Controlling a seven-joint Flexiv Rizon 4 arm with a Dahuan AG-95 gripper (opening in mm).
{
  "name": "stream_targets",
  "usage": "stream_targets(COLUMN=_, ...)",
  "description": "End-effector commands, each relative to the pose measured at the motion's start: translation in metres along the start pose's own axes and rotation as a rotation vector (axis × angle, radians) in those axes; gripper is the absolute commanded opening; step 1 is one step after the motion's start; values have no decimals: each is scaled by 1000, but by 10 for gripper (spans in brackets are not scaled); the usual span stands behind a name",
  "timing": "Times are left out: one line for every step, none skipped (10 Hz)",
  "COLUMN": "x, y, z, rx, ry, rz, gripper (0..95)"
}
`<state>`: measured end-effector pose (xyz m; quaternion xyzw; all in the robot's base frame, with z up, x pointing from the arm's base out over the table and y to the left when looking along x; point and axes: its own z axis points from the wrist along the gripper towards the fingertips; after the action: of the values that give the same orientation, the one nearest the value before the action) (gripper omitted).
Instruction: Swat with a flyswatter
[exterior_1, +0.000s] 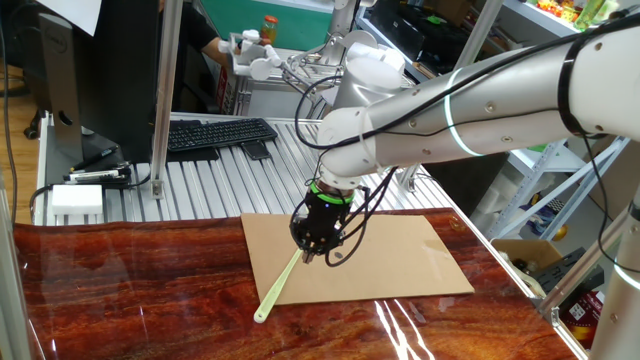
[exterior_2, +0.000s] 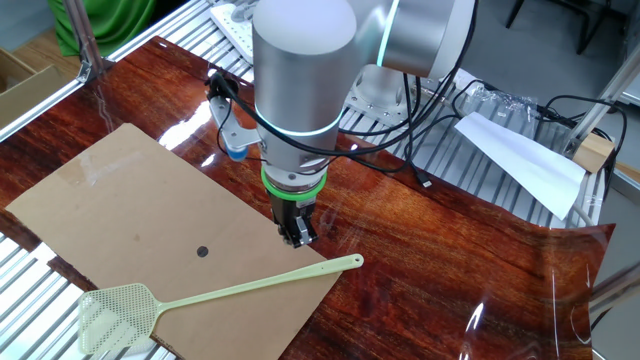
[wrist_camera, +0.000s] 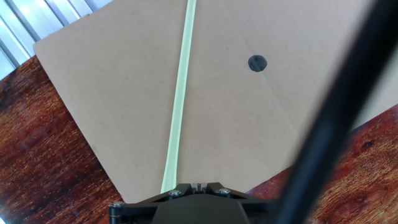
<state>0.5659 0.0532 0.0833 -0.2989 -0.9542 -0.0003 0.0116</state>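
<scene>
Hovering over the flyswatter (exterior_2: 215, 297) on the cardboard sheet (exterior_2: 150, 215), jaws shut.

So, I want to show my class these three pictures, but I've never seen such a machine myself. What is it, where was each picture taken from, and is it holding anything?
It is one robot arm ending in a two-finger gripper. Two pictures come from fixed cameras looking at the table from different sides; the third comes from a camera on the hand, looking down along the fingers.

On the glossy wooden table lies a cardboard sheet with a small dark dot on it. Across the sheet lies a pale yellow-green flyswatter: mesh head at one edge, handle end just past the other.

The gripper hovers close above the handle. In the second fixed view the swatter lies flat, apart from the fingers, so nothing appears to be held yet. The fingers are closed.
</scene>
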Motion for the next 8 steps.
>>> stream_targets(x=0, y=1, z=0, rx=-7, ry=-1, rz=-5, gripper=0)
stream_targets(x=0, y=1, z=0, rx=-12, ry=2, rz=-13, gripper=0)
stream_targets(x=0, y=1, z=0, rx=-12, ry=3, rz=-14, gripper=0)
stream_targets(x=0, y=1, z=0, rx=-9, ry=12, rz=-24, gripper=0)
stream_targets(x=0, y=1, z=0, rx=-9, ry=17, rz=-31, gripper=0)
stream_targets(x=0, y=1, z=0, rx=-4, ry=14, rz=-40, gripper=0)
stream_targets(x=0, y=1, z=0, rx=-6, ry=13, rz=-47, gripper=0)
stream_targets(x=0, y=1, z=0, rx=-9, ry=12, rz=-53, gripper=0)
